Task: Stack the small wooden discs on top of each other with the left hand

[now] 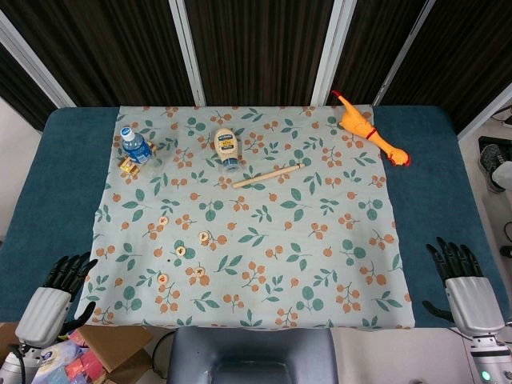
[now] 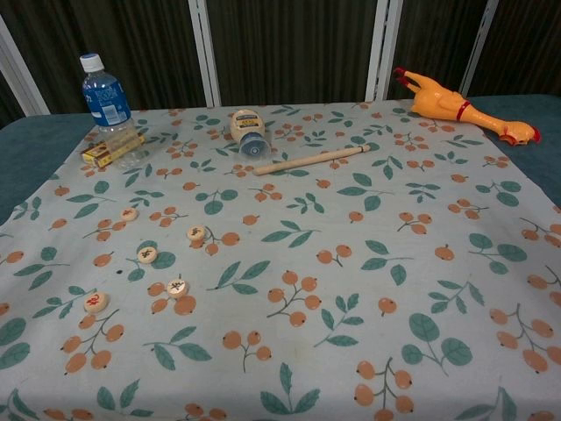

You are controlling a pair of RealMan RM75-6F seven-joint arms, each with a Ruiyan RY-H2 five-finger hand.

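Several small wooden discs lie apart on the patterned cloth, none stacked. One disc is farthest back, another is to its right, a third sits in the middle. The nearest two are a disc with a red mark and a disc. My left hand hangs open at the table's near left corner, off the cloth. My right hand is open at the near right edge. Neither hand shows in the chest view.
A water bottle and a small yellow box stand at the back left. A squeeze bottle and a wooden stick lie mid-back. A rubber chicken lies back right.
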